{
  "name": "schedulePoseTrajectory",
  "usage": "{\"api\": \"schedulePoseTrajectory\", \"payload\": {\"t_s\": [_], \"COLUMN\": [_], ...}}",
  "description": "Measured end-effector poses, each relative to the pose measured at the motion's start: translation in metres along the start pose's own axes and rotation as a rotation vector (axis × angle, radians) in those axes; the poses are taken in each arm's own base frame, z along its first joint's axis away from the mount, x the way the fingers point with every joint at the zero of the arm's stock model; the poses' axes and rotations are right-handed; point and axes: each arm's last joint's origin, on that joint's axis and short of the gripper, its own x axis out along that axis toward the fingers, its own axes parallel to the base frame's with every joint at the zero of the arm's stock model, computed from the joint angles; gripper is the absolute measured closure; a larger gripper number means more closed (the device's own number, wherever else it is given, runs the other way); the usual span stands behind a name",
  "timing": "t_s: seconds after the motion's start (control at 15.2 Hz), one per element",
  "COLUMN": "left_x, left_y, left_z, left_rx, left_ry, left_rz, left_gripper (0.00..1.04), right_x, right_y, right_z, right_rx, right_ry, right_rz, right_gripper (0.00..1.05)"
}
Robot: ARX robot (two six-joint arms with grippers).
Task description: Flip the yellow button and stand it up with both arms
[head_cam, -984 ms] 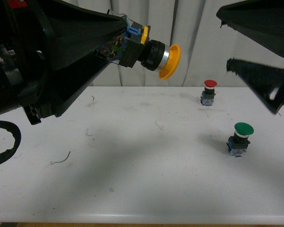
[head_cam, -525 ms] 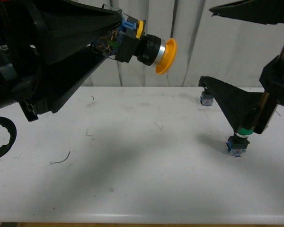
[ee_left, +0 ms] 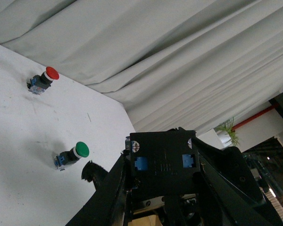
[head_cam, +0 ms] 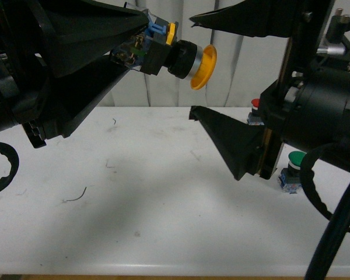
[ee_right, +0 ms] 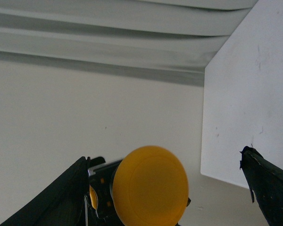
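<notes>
Right pincer (head_cam: 191, 65) has swung in, gaping, flanking yellow button (head_cam: 199, 58); left pincer (head_cam: 133, 42) clamps it.

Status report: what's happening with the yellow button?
Left gripper shut on yellow button, held aloft, cap sideways. Right gripper open, fingers either side of cap. Nothing blocking.

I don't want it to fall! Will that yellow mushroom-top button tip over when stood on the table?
The yellow mushroom-capped push button may tip if nudged: its wide cap sits atop a narrower collar and base. Lying down, it would likely roll in a curve on that round cap. It seems stiff, hard plastic.
</notes>
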Motion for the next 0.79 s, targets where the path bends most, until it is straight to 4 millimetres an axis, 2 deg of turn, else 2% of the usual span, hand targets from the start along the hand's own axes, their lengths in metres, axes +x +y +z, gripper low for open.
{"api": "schedulePoseTrajectory", "payload": {"t_s": [0.13, 0.52, 0.59, 0.66, 0.79], "left_x": [0.0003, -0.0003, -0.0009, -0.001, -0.0016], "left_y": [0.0003, 0.0011, 0.0016, 0.0017, 0.0025], "left_z": [-0.0006, -0.0005, -0.0006, -0.001, -0.0018], "left_rx": [-0.002, -0.002, -0.003, -0.004, -0.007], "left_ry": [0.002, 0.002, 0.001, 0.003, 0.007], "left_rz": [0.001, 0.004, 0.007, 0.008, 0.013], "left_gripper": [0.7, 0.7, 0.7, 0.7, 0.7], "right_x": [0.0039, 0.0084, 0.0085, 0.0086, 0.0084], "right_y": [0.0011, 0.0049, 0.005, 0.0049, 0.0059], "right_z": [-0.0087, -0.009, -0.0089, -0.009, -0.0087], "right_rx": [0.003, 0.012, 0.012, 0.011, 0.008], "right_ry": [0.031, 0.017, 0.014, 0.014, 0.013], "right_rz": [0.006, 0.019, 0.019, 0.019, 0.024], "right_gripper": [0.06, 0.06, 0.1, 0.23, 0.4]}}
